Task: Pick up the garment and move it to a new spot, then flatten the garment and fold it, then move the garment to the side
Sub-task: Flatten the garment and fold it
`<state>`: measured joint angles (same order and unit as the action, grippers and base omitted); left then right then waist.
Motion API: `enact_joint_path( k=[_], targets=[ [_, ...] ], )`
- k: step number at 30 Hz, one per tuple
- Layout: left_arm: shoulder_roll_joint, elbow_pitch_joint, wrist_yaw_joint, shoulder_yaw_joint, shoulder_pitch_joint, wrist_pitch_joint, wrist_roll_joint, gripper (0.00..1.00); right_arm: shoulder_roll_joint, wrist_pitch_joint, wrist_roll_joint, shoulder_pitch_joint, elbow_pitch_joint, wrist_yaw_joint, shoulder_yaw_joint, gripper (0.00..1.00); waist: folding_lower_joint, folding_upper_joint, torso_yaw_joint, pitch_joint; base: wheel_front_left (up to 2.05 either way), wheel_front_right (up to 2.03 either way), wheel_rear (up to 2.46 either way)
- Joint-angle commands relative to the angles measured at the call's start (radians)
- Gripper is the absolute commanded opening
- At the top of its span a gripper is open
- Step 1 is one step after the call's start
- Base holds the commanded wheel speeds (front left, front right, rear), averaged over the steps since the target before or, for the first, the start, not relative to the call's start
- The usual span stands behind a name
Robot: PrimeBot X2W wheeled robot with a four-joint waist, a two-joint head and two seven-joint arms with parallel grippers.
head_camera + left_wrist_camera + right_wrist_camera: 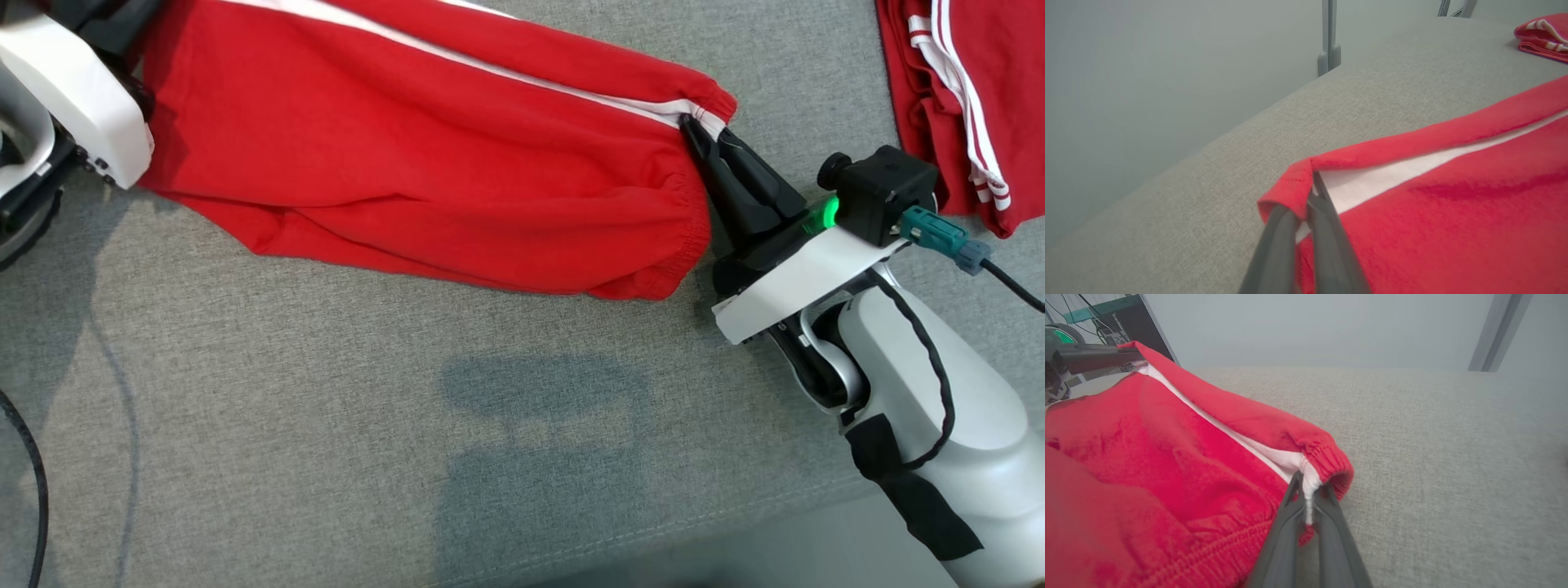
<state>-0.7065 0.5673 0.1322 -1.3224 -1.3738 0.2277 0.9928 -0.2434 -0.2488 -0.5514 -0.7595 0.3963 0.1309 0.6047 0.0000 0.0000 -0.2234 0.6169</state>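
A red garment with 1 white stripe lies stretched left to right across the far part of a grey cloth-covered table. The right gripper is closed, pinching the elastic edge at the stripe on the garment's right end. The left gripper is closed on a hem corner at its left end. A folded red pile sits far right, apart. To flatten well, the 2 grippers should likely pull evenly apart, low to the table, smoothing the creased near edge.
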Motion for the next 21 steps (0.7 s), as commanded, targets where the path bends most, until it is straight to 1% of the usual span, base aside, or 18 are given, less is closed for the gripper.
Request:
enact_joint_path(
  k=[1,4,5,6,7,8,14,21],
  targets=[
    [-0.026,0.001,-0.002,0.042,-0.052,0.009,-0.006,0.00,0.008,-0.013,0.003,0.014,-0.026,0.000,0.010,0.00,0.0000,0.0000,-0.002,0.002,0.00,0.00,0.00],
    [-0.015,0.012,-0.002,0.042,-0.057,0.015,-0.010,0.00,0.015,-0.013,-0.007,0.013,-0.021,0.000,0.023,0.00,0.0000,0.0000,-0.003,0.006,0.00,0.00,0.00],
    [-0.010,0.014,-0.002,0.042,-0.053,0.016,-0.009,0.15,0.015,-0.013,-0.018,0.014,-0.010,0.000,0.036,0.00,0.0000,0.0000,-0.002,0.007,0.00,0.00,0.00],
    [-0.005,0.014,-0.002,0.042,-0.047,0.012,-0.006,0.47,0.015,-0.013,-0.034,0.012,-0.004,0.000,0.049,0.21,0.0000,0.0000,-0.001,0.006,0.00,0.00,0.00],
    [-0.003,0.014,-0.002,0.042,-0.040,0.001,-0.007,1.00,0.015,-0.013,-0.046,0.008,-0.004,0.000,0.052,0.50,0.0000,0.0000,-0.001,0.004,0.00,0.00,0.00],
    [-0.001,0.012,-0.002,0.042,-0.034,-0.006,-0.004,1.00,0.012,-0.013,-0.054,0.006,-0.005,0.000,0.056,1.00,0.0000,0.0000,0.000,0.002,0.00,0.00,0.00],
    [-0.005,0.025,-0.002,0.042,0.002,-0.006,0.025,1.00,-0.014,-0.013,-0.081,0.021,-0.008,0.000,0.044,1.00,0.0000,0.0000,0.016,-0.039,0.00,0.00,0.00],
    [0.002,0.037,-0.002,0.046,0.076,0.030,0.049,1.00,-0.050,-0.013,-0.108,0.098,0.013,0.000,0.022,1.00,0.0000,0.0000,0.054,-0.123,0.00,0.00,0.00]
  ],
)
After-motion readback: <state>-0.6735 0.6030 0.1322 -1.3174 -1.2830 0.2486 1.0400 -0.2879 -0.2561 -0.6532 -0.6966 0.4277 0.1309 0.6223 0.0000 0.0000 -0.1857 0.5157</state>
